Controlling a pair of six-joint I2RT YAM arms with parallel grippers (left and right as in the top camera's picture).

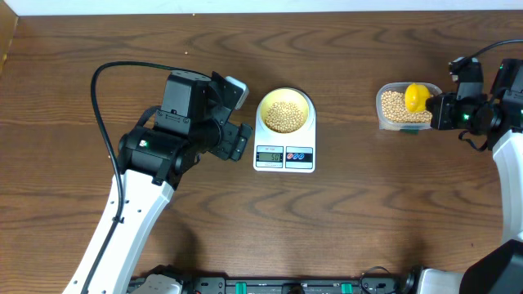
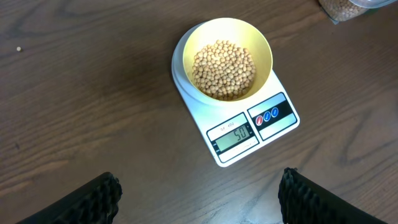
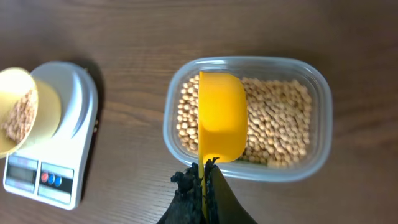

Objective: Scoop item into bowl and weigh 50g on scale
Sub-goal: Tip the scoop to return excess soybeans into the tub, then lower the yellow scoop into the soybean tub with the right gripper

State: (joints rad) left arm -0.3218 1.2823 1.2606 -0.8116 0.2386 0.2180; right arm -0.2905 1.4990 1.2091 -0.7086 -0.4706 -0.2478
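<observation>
The bowl [image 2: 264, 46] sits on the round platform of the scale [image 2: 199, 109], near the middle of the desk [image 1: 368, 212], and holds a heap of beans [image 2: 224, 68]. The display [image 2: 235, 135] at the front of the scale reads 50, with the buttons [image 2: 267, 115] just beside it. The left gripper [image 1: 239, 116] hangs just left of the scale, its fingers wide apart and holding nothing. Well to the right stands a clear tub [image 3: 323, 124] with more beans [image 3: 277, 124] in it. The right gripper [image 3: 204, 186] is clamped on the thin handle of a yellow scoop [image 3: 222, 121], whose cup lies over the tub; whether it touches the beans below cannot be told.
</observation>
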